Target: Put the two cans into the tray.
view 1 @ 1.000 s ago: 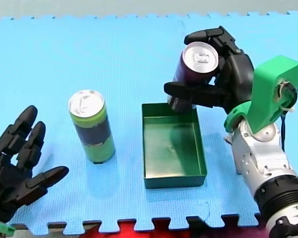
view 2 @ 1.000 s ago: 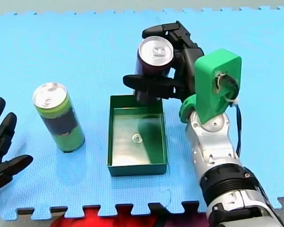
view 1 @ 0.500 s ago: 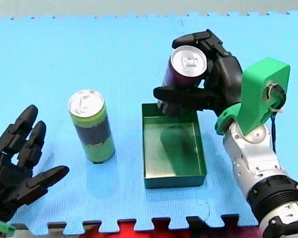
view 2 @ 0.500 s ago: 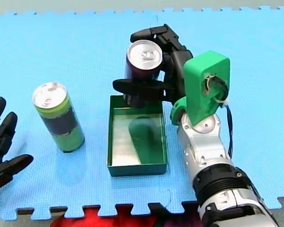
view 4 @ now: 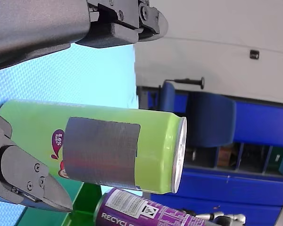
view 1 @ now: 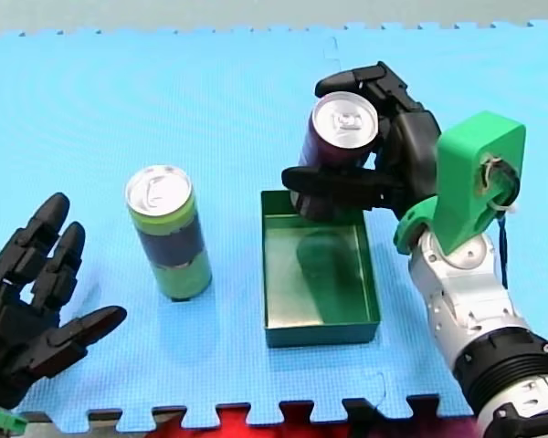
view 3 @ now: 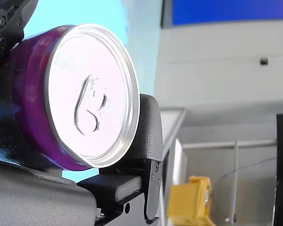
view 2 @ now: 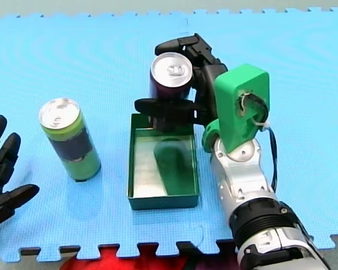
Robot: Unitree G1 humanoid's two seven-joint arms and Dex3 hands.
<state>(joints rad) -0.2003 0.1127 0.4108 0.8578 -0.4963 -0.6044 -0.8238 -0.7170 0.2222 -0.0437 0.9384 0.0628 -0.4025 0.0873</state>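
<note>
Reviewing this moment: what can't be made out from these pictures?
Middle of the purple can: head views, covered by the thumb of the right hand gripping it over the far end of the tray; its height above the tray is unclear.
Label of the green can: second wrist view, masked by grey tape.
Wrist of the left hand, open at the near left of the mat: cut off by the picture edge.

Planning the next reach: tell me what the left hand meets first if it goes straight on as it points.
Likely the green can, upright between the left hand and the tray, though depth is unclear.
</note>
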